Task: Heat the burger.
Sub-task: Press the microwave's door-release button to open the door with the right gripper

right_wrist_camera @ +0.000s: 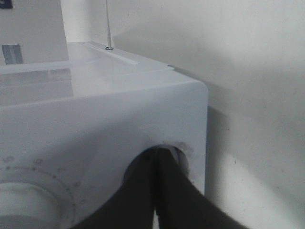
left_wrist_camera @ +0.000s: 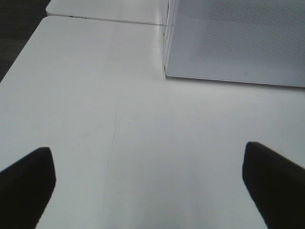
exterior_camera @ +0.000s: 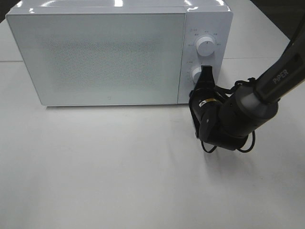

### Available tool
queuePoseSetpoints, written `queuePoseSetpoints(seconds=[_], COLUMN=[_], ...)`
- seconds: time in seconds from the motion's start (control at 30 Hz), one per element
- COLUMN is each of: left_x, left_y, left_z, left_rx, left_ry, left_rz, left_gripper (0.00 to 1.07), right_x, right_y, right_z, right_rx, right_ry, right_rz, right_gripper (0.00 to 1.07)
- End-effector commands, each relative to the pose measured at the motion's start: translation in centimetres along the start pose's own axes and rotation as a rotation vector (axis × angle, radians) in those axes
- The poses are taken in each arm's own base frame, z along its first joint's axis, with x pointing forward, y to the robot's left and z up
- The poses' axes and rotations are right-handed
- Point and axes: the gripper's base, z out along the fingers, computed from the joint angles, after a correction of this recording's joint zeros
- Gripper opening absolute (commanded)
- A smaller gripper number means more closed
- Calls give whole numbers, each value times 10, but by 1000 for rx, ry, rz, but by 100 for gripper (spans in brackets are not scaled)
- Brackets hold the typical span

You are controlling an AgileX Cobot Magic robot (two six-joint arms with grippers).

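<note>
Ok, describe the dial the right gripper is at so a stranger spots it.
Find the white microwave on the table, then the control panel right of its door. Of its two round white dials, it is the lower dial, partly hidden by the shut right gripper; the upper dial stands clear.

I see R arm (exterior_camera: 267,90) reaching in from the right side, wrist bent, R gripper (exterior_camera: 206,72) w/ jaws pressed tight together. L gripper (left_wrist_camera: 147,148): jaws spread wide apart.
</note>
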Motion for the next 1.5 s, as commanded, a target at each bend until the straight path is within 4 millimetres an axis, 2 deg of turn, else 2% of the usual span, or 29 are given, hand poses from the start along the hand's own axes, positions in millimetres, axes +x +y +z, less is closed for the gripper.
queuePoseSetpoints(seconds=[0.03,0.17,0.63,0.97,1.23,1.5], left_x=[1,1,1,1,1,1], left_y=[-1,-1,-1,-1,-1,-1], left_z=[-3,-3,-3,-3,-3,-3], left_rx=[7,7,7,7,7,7], left_ry=[-27,-27,-27,-27,-27,-27], left_rz=[-2,-2,-2,-2,-2,-2], left_gripper=[100,100,100,100,100,100], right_x=[3,7,7,-1,-2,-10], right_y=[30,33,32,22,25,17], right_z=[14,21,20,5,-4,-19], right_rx=[-207,-226,-198,-93,-38,44], right_ry=[-5,-7,-6,16,45,59], right_rz=[18,18,-15,-33,-33,-59], right_gripper=[0,0,0,0,0,0])
